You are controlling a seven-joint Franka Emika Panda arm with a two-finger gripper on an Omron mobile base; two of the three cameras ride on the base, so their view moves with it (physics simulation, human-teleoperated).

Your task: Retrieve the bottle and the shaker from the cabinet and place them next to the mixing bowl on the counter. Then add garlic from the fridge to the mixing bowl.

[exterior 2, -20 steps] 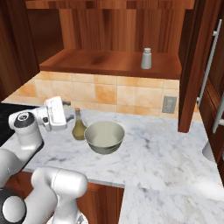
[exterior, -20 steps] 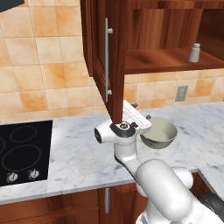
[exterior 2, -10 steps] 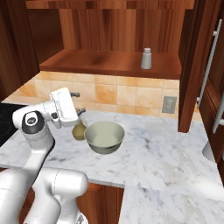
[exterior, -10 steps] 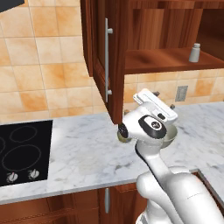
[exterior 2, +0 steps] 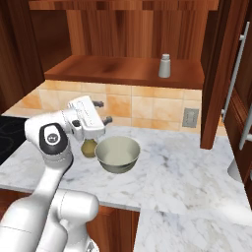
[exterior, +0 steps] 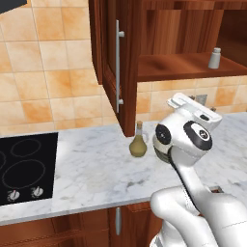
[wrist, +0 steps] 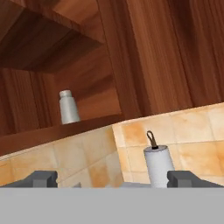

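Gripper (exterior 2: 101,112) open-jawed — facing shaker (wrist: 68,107)

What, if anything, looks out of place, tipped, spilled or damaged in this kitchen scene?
Nothing stands out. The bottle stands upright on the counter beside the mixing bowl, the shaker stands upright on the open cabinet shelf, and the gripper is open and empty. No spill or damage shows.
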